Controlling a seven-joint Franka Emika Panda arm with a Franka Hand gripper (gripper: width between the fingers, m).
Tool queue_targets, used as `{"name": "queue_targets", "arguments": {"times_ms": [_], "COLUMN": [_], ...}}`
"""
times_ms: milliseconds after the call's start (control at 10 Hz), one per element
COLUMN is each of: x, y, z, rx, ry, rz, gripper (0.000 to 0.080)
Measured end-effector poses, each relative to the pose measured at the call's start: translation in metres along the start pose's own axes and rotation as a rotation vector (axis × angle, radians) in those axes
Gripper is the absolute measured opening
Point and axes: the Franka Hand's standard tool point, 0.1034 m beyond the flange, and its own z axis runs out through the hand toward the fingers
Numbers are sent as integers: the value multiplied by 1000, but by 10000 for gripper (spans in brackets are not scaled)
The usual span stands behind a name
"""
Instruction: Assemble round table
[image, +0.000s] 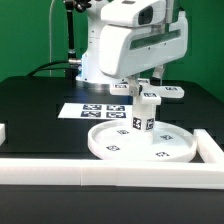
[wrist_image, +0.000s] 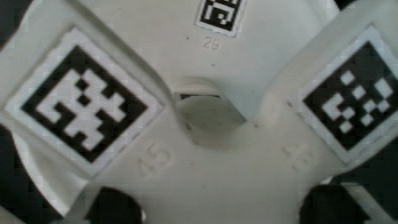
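The large round rimmed disc (image: 150, 147) lies flat near the front of the table. The short thick cylinder (image: 144, 114) stands upright on it, a little behind the disc's middle. The cross-shaped piece (image: 160, 91) lies level on top of the cylinder. My gripper (image: 145, 84) comes down from above and is shut on it. In the wrist view the cross-shaped piece (wrist_image: 196, 150) fills the picture, with two tagged arms spreading out and an open notch between them. My gripper (wrist_image: 222, 205) grips it, one dark fingertip (wrist_image: 116, 205) on each side. The cylinder shows partly between the arms.
The marker board (image: 95, 111) lies on the black table behind the disc, at the exterior view's left. White border rails run along the front (image: 100, 170) and at the exterior view's right (image: 211, 150). A rail end (image: 3, 131) shows at the left edge.
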Motion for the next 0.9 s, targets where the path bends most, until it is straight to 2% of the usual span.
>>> {"name": "queue_targets", "arguments": {"times_ms": [300,700,900], "x": [0,1,2], "y": [0,0,1], "z": [0,0,-1], "rx": [0,32,34], "ry": [1,45,54], "rz": [184,664,840], "gripper": [442,442,442]}}
